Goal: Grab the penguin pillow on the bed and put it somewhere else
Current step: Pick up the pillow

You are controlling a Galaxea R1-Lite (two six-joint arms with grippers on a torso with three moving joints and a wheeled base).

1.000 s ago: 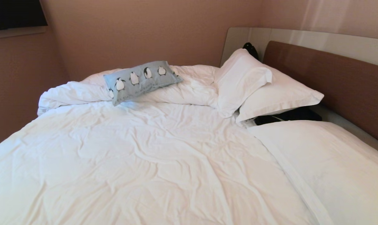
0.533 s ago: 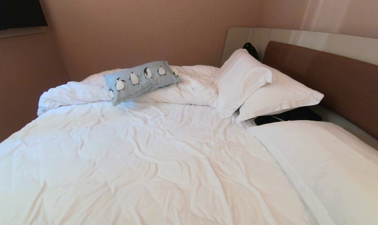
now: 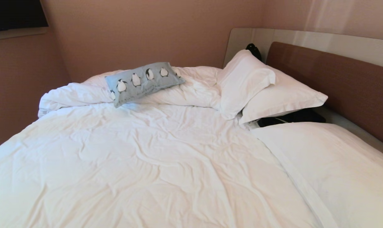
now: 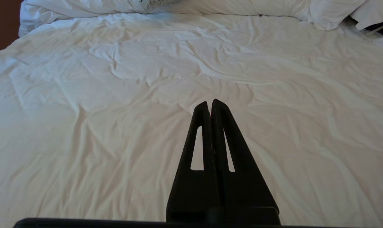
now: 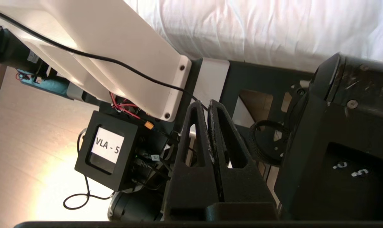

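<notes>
the penguin pillow (image 3: 143, 81) lies on the bed (image 3: 166, 164); left gripper (image 4: 210, 103) and right gripper (image 5: 205, 104) are both closed, holding nothing.

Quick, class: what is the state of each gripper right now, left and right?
Left gripper: shut, holding nothing, over the bed.
Right gripper: shut, holding nothing, down by the robot's base.

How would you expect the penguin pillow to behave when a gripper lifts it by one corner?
The penguin pillow looks soft and plump, so it would probably sag and feel light. Lying on the bunched duvet, it should lift free without rolling.
</notes>
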